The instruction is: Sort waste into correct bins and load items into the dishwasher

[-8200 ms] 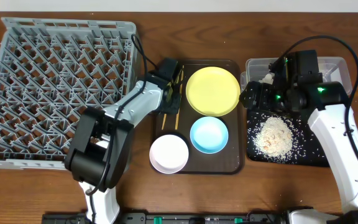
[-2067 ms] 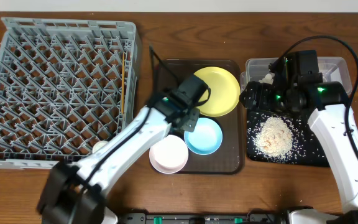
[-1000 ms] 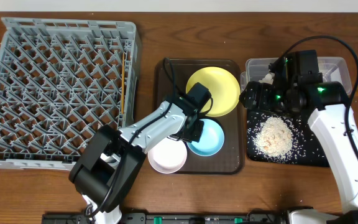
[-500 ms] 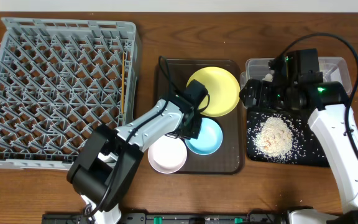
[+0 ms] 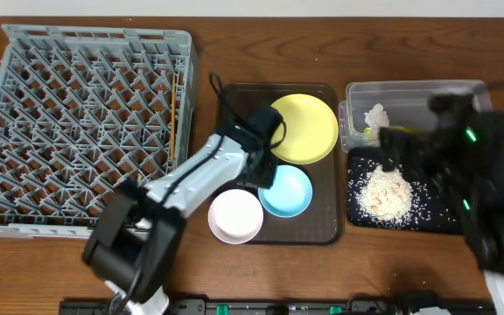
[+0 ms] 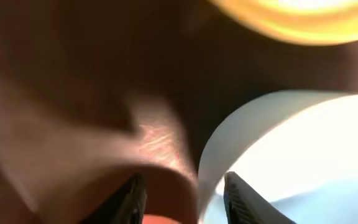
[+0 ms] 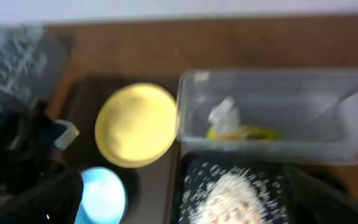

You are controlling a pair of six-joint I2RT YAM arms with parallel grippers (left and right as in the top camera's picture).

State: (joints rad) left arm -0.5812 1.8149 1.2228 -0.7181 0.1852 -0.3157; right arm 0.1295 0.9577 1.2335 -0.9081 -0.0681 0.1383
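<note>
Left gripper [image 6: 184, 194] held open at the rim of the round light blue bowl [image 5: 289, 192].

The bowl's left rim is seen between the spread fingertips in the blurred left wrist view. The bowl is set on the brown rectangular serving tray [image 5: 326, 224], between the round yellow plate [image 5: 304, 129] and the pinkish-white bowl [image 5: 236, 215]. Thin wooden chopsticks [image 5: 175, 118] are lodged at the right edge of the large grey plastic dish rack [image 5: 77, 122]. A crumpled white tissue [image 7: 224, 115] and a green-and-yellow snack wrapper [image 7: 246, 132] are held in the clear plastic rectangular tub [image 5: 409, 85]; white rice-like scraps [image 5: 383, 189] are heaped on the flat black tray [image 5: 440, 219]. The right gripper [image 5: 395, 149] is smeared by motion above tub and tray; whether it is open cannot be told.
</note>
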